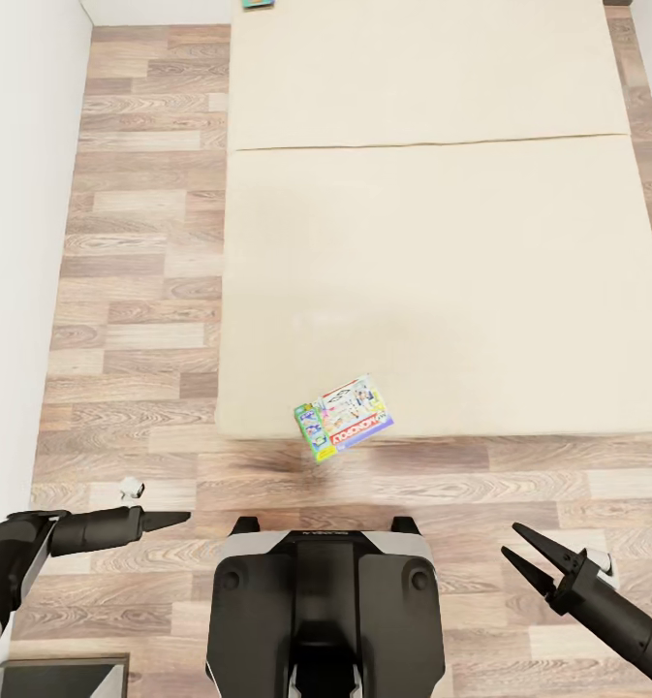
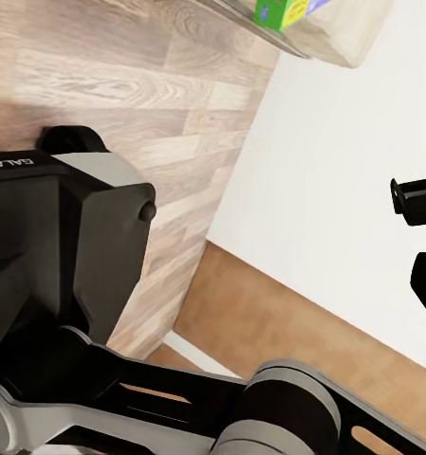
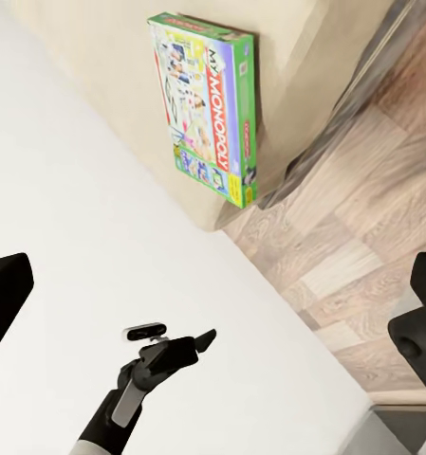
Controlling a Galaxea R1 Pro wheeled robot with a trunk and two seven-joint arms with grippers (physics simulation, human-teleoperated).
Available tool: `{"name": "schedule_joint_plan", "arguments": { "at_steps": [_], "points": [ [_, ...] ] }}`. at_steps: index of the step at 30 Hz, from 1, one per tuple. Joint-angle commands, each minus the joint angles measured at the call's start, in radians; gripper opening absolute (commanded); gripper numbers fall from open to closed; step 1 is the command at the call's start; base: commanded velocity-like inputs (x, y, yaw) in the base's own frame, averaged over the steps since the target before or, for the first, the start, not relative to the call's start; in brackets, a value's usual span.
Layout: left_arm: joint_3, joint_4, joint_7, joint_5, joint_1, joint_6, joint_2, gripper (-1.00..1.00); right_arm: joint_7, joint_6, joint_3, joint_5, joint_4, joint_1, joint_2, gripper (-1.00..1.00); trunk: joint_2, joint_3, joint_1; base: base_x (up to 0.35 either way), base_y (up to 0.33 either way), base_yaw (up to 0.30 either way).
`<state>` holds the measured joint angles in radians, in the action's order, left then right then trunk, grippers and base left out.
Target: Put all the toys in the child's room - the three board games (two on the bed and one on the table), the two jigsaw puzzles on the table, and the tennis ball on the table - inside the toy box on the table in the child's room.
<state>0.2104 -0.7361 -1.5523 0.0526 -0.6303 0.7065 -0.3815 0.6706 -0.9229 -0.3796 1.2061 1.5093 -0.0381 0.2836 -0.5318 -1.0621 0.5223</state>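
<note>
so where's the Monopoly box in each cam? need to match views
Head view: Monopoly box at the bed's near edge, lower centre, partly overhanging the floor.
Left wrist view: a green-yellow corner at the top edge, on the mattress corner; likely the same box, too little visible to be sure.
Right wrist view: upper centre, on the mattress corner.
Shared landmark: the beige mattress edge against the wood-plank floor.

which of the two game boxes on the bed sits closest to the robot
The Monopoly box, lying at the bed's near edge and overhanging it, just ahead of the robot's base. The other box lies at the bed's far end, cut off by the head view's top.
</note>
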Motion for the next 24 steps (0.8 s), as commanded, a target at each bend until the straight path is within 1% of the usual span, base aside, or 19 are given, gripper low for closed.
{"name": "schedule_joint_plan", "arguments": {
  "at_steps": [1, 5, 11, 17, 24],
  "points": [
    [0.002, -0.001, -0.006, 0.006, 0.000, 0.010, 0.001, 1.00, 0.002, -0.005, -0.001, 0.001, 0.000, 0.000, 0.000, 1.00, -0.001, -0.001, 0.001, 0.000, -0.131, 0.000],
    [0.001, 0.000, -0.006, 0.005, 0.000, 0.010, 0.001, 1.00, 0.001, -0.004, -0.001, 0.001, 0.000, 0.000, 0.000, 1.00, -0.001, -0.001, 0.001, 0.000, -0.121, 0.000],
    [0.001, 0.000, -0.006, 0.004, 0.000, 0.010, 0.001, 1.00, 0.002, -0.005, -0.001, 0.001, 0.000, 0.000, 0.000, 1.00, -0.001, -0.001, 0.001, 0.000, -0.210, 0.000],
    [0.001, -0.001, -0.006, 0.004, 0.000, 0.010, 0.001, 1.00, 0.002, -0.004, -0.001, 0.001, 0.000, 0.000, 0.000, 1.00, -0.001, -0.001, 0.001, 0.000, -0.091, 0.000],
    [0.001, 0.000, -0.005, 0.003, 0.000, 0.010, 0.003, 1.00, 0.003, -0.005, -0.002, 0.001, 0.000, 0.000, 0.000, 1.00, -0.001, -0.001, 0.001, 0.000, -0.177, 0.000]
  ]
}}
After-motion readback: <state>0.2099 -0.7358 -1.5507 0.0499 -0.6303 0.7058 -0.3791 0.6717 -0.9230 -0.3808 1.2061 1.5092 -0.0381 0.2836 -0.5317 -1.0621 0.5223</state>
